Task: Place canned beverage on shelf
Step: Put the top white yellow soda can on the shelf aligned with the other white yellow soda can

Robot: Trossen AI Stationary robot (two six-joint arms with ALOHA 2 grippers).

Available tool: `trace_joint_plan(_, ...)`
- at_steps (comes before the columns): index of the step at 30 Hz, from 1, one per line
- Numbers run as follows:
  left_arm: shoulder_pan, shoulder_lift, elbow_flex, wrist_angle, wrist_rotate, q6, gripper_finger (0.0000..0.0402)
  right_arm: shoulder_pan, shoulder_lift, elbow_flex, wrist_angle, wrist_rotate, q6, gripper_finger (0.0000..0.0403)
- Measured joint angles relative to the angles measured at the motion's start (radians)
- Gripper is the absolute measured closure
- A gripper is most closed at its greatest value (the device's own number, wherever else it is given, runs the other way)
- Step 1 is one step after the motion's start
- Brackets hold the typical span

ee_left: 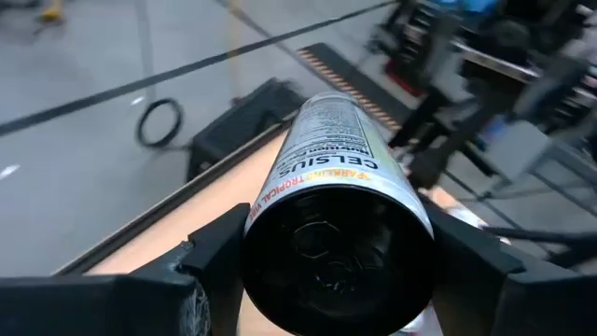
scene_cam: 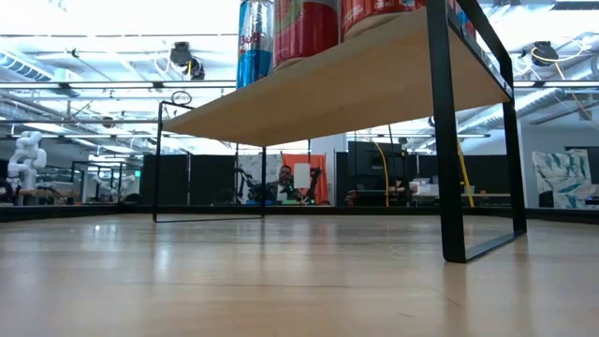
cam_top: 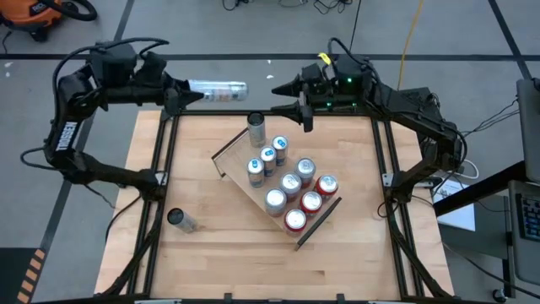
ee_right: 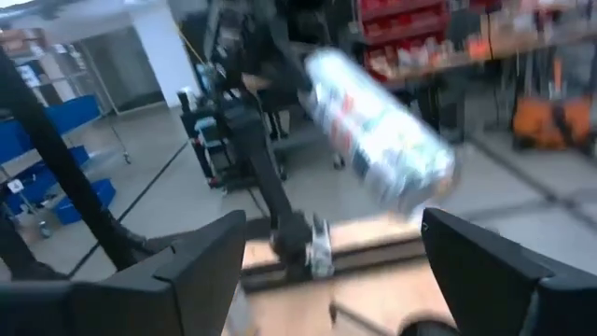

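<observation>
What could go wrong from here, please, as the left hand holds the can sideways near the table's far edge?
The left hand grips the white-and-silver Celsius can lying sideways, so it must be uprighted and could slip.

The light-wood shelf board already holds many upright cans; setting another down could topple them.

The open right hand hovers close by; the arms might collide.

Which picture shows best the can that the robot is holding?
The left wrist view: the can fills it, label readable, between the left gripper fingers. The high view shows it small; the right wrist view shows it blurred; the low view misses it.
</observation>
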State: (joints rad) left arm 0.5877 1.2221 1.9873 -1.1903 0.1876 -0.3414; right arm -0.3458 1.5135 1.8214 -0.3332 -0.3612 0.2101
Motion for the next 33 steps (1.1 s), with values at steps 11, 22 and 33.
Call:
trace_joint_plan(11,-0.201,0.003,0.0,0.07,0.002,0.075,0.0152,0.02,0.005,0.0,0.105,0.041,-0.009,0.0025)
trace_joint_plan(22,-0.301,0.003,0.0,0.197,0.014,0.317,0.0152,0.073,0.023,0.0,0.15,-0.036,0.162,0.001)
trace_joint_plan(33,-0.323,0.026,0.0,0.202,0.018,0.568,0.0152,0.1,0.023,0.0,0.15,-0.013,0.316,0.0009)
